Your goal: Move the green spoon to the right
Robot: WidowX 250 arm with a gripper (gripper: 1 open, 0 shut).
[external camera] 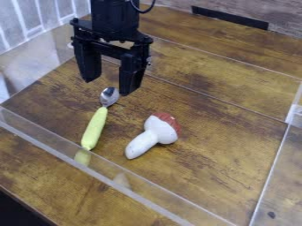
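Note:
The green spoon [98, 122] lies on the wooden table, its thick yellow-green handle pointing toward the near left and its shiny metal bowl at the far end. My gripper [108, 77] hangs just above and behind the bowl, black fingers [87, 64] spread open with nothing between them. The right fingertip sits very close over the spoon's bowl.
A white toy mushroom with a red cap [154, 135] lies just right of the spoon. Clear plastic walls [141, 190] border the table at the front, left and right. Bare wood [224, 97] stretches to the right and behind.

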